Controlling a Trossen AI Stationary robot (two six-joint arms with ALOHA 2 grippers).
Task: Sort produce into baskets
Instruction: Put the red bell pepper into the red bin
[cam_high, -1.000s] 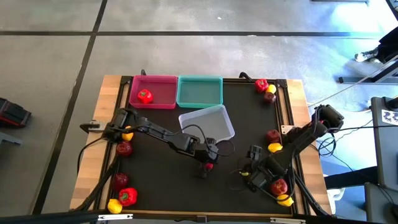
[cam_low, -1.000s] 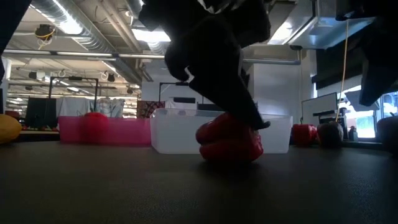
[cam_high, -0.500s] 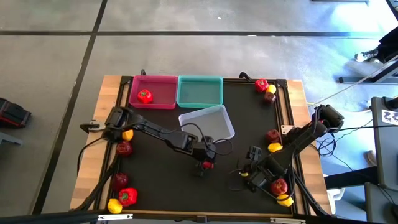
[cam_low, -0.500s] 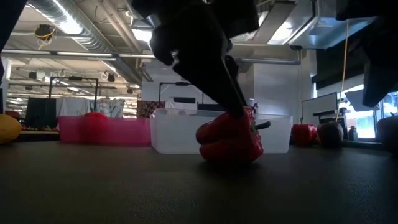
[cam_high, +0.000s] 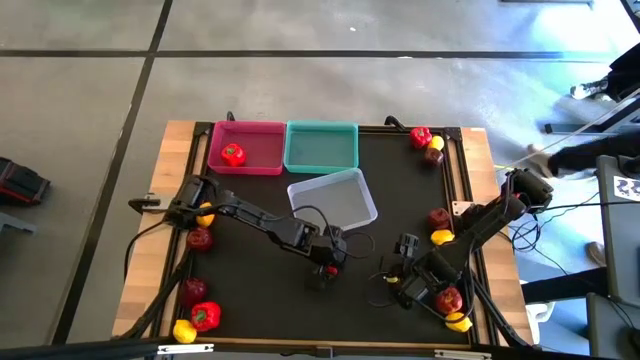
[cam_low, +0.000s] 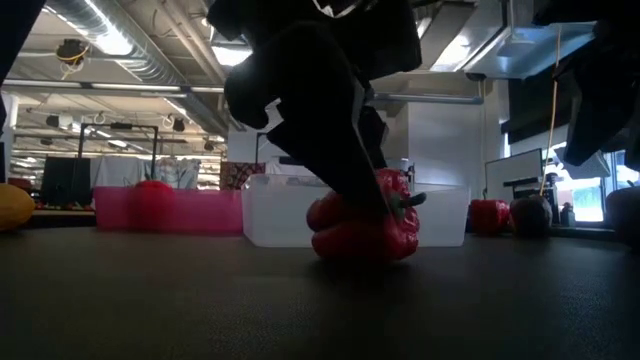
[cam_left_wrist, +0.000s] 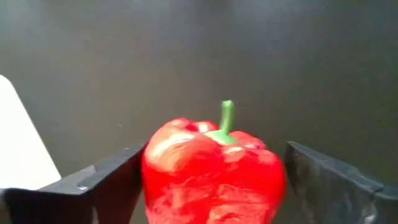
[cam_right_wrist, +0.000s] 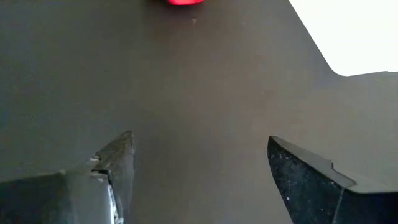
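Left tool down over a red pepper in the middle of the tabletop

The dark tabletop carries three baskets along its far edge: the pink basket already holds one pepper, so that is likely where red peppers go, the teal basket sits beside it, and the white basket lies slanted just in front. The left tool has its fingers spread to either side of the red pepper, one finger against its skin and the other just clear, so I judge it is not yet gripped; the pepper sits on the tabletop near the white basket. The right tool waits wide open with nothing in it, low over the tabletop toward the right. More produce lies scattered along both sides.
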